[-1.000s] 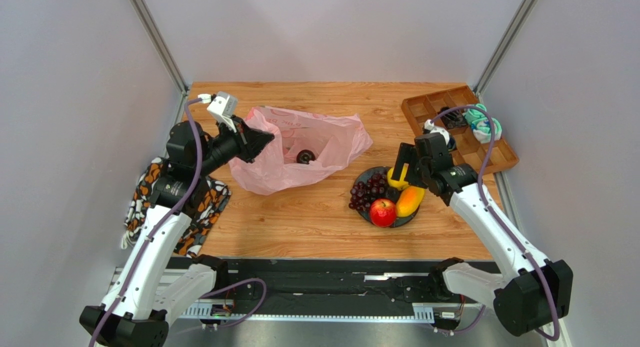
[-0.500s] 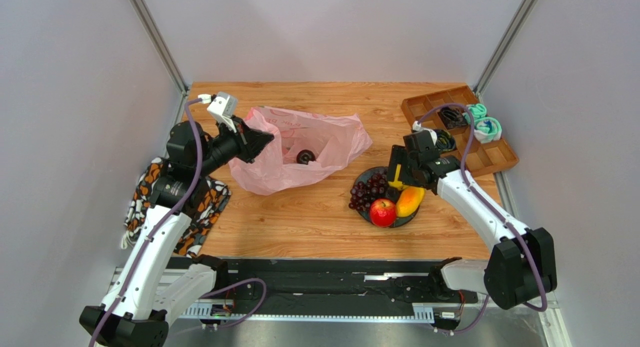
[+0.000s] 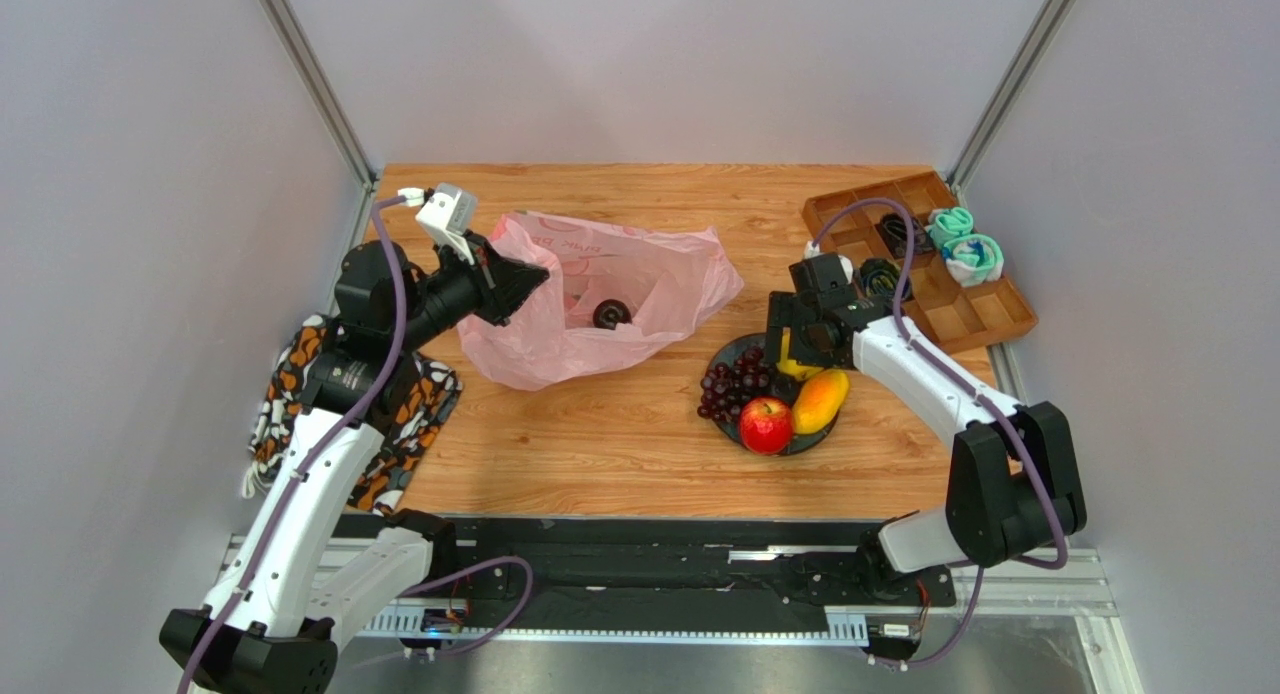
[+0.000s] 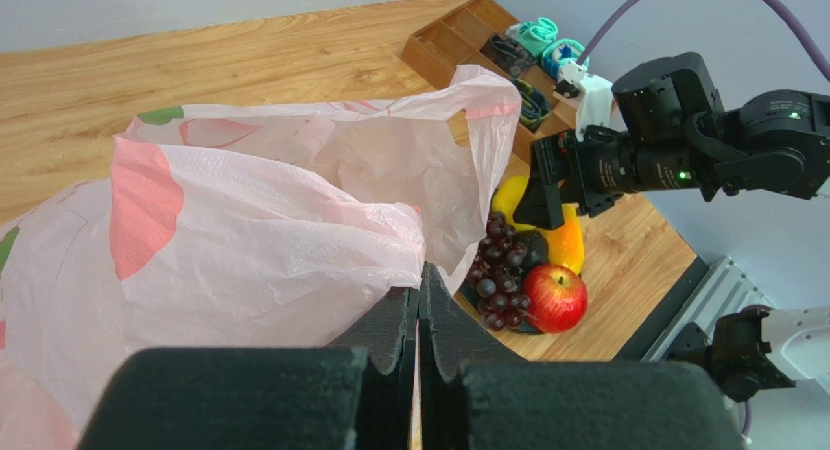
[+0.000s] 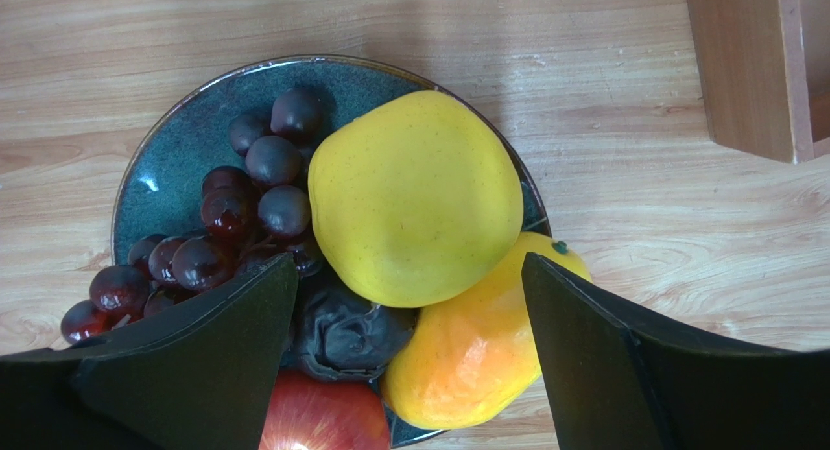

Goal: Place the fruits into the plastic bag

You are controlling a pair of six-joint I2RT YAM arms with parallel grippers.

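The right tool hangs spread wide just above the plate, gripping nothing. On the plate sit a citrus, grapes, a dark wrinkled fruit, an apple and an orange-yellow fruit. Left of the plate lies the pink bag. The clenched left tool pinches its rim, and a dark ball is inside. Behind-right of the plate stands a tray holding coiled bundles, and far left is a cloth. The surface is wood-grain and the walls are grey.

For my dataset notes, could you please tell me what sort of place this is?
Probably a lab robot test cell: plain grey walls enclose a wooden table, and the left arm and right arm are bolted to a rail.
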